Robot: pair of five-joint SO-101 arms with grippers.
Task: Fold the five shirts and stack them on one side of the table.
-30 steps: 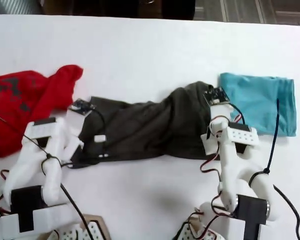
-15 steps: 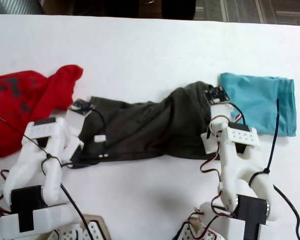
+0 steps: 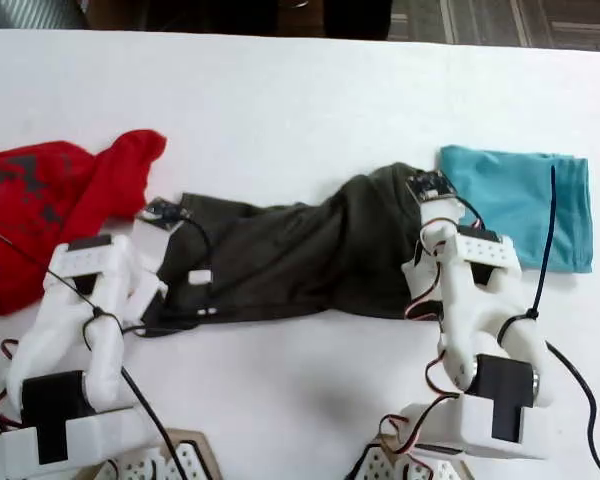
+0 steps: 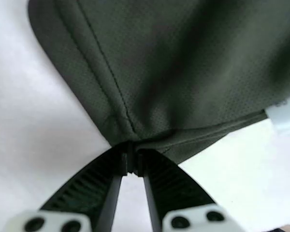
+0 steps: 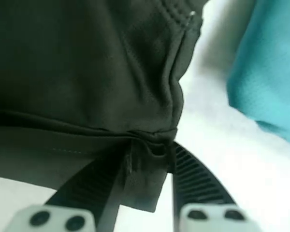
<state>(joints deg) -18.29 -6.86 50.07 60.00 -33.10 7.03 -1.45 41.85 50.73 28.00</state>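
Both ends of the dark shirt [image 3: 300, 250] are pinched shut: left gripper [image 4: 130, 162] on a hem corner, right gripper [image 5: 150, 150] on bunched edge. Right arm shifted slightly; shirt hasn't moved, so the fold hasn't begun. Teal shirt [image 3: 520, 205] just beside one end, red shirt [image 3: 40, 210] near the other; open table [image 3: 280, 90] beyond.

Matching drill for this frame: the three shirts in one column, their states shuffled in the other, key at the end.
Things:
1. red shirt
2. dark shirt
3. teal shirt

States:
A. pinched at opposite ends by the left gripper and the right gripper
B. folded, lying flat
C. crumpled heap, no gripper on it

Pairs: 1-C, 2-A, 3-B
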